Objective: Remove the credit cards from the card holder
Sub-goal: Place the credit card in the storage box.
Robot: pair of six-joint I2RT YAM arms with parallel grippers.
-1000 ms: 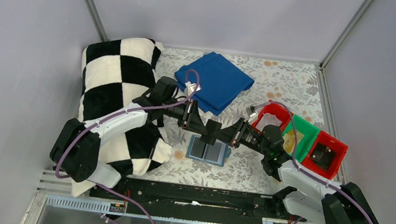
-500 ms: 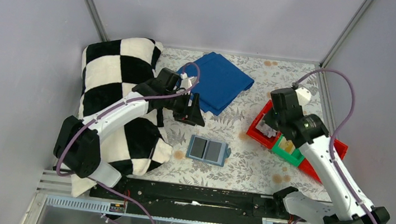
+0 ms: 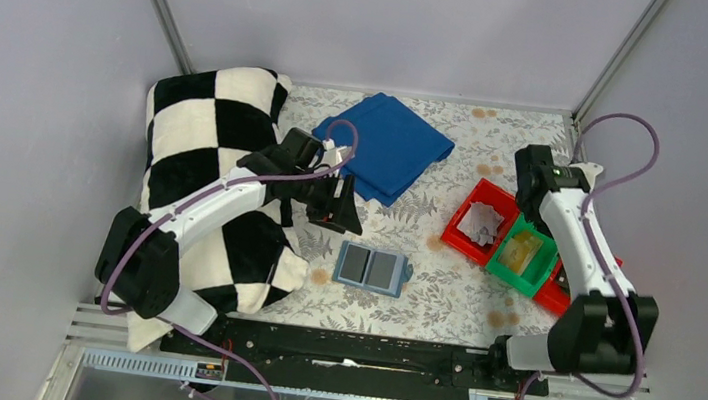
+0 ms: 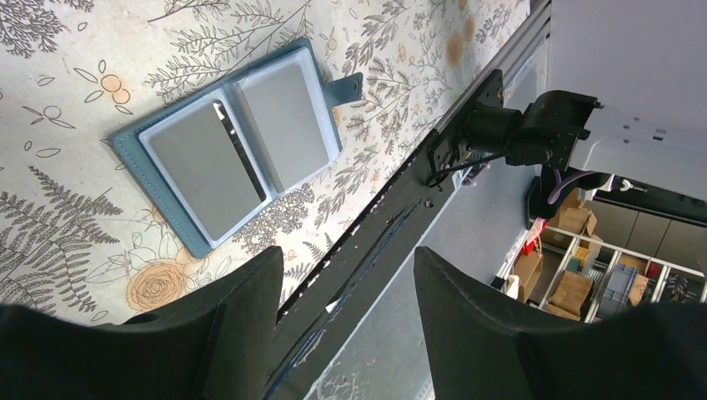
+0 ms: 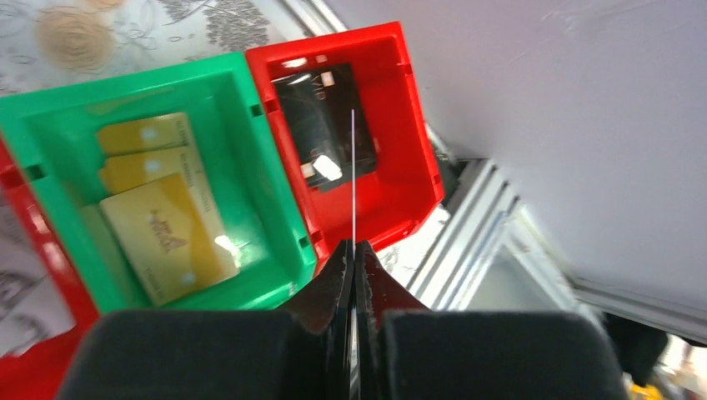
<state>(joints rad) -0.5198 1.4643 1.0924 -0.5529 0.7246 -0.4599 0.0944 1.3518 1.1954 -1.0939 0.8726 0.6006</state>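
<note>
Card holder (image 3: pixel 372 269) lying open and flat on the bench (image 3: pixel 439 305), near the front edge, between the two arms and touched by neither. Overhead view: left gripper (image 3: pixel 345 221) hovering just behind the holder, apart from it; right arm (image 3: pixel 572 235) raised over the row of bins at the right side; whitish cards (image 3: pixel 481 223) in the inner red bin (image 3: pixel 460 247), yellowish cards (image 3: pixel 523 250) in the green bin (image 3: pixel 501 270). Left wrist view: gripper released, jaws spread with nothing between them; both clear sleeves (image 4: pixel 200 167) of the holder showing flat grey faces, probably cards not yet removed, though not certain; clasp tab (image 4: pixel 344 86) pointing toward the bins. Right wrist view: right gripper (image 5: pixel 353 246) clenched on a credit card (image 5: pixel 353 167), seen edge-on as a thin pale line, hanging above the outer red bin (image 5: pixel 417 150), which contains a dark object (image 5: pixel 321 125); yellowish cards loosely stacked in the green bin alongside. Risks, as judged: card pinched only along one short end, so liable to swing or slip out; release over a bin wall or close to the bench edge likely to send it outside the bins. Holder unrestrained, so a pull on a tight sleeve likely to drag or flip the whole holder rather than free a card.
</note>
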